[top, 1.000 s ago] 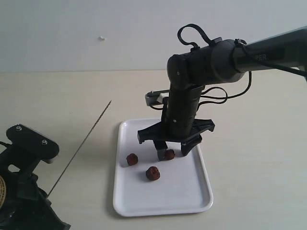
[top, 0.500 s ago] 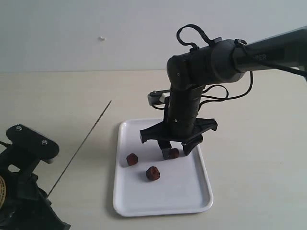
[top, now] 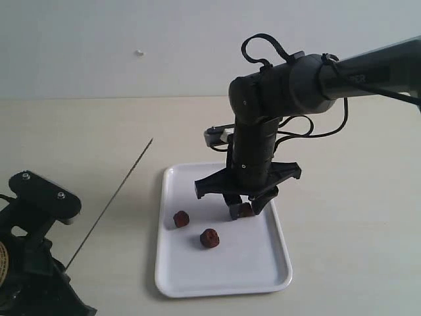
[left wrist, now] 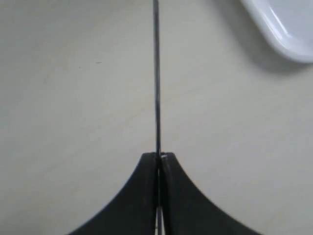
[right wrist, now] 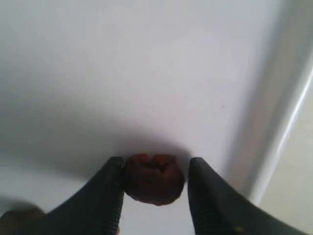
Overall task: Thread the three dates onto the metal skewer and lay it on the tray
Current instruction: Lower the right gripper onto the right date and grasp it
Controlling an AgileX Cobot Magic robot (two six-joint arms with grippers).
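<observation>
The white tray [top: 243, 263] lies mid-table and holds three dates. Two of them, one date [top: 181, 219] and another [top: 210, 237], lie loose on its left half. The third date [right wrist: 154, 178] sits between the jaws of my right gripper [right wrist: 155, 167], which is lowered onto the tray [right wrist: 146, 73]. One finger [right wrist: 110, 196] touches the fruit, the other finger [right wrist: 210, 196] stands a small gap away, so the jaws are open around it. At the lower left my left gripper [left wrist: 158, 156] is shut on the metal skewer [left wrist: 156, 78], which slants up and away over the table as a thin rod [top: 112, 201].
The right arm's black wrist [top: 253, 155] and cables stand over the tray's far half. The tray's raised rim [right wrist: 279, 122] runs close beside the gripped date. A corner of the tray [left wrist: 281, 29] shows in the left wrist view. Bare beige table surrounds the tray.
The right gripper has shifted slightly right on the tray, nudging the date along, and its jaws have narrowed around it. The left gripper and skewer have not moved.
</observation>
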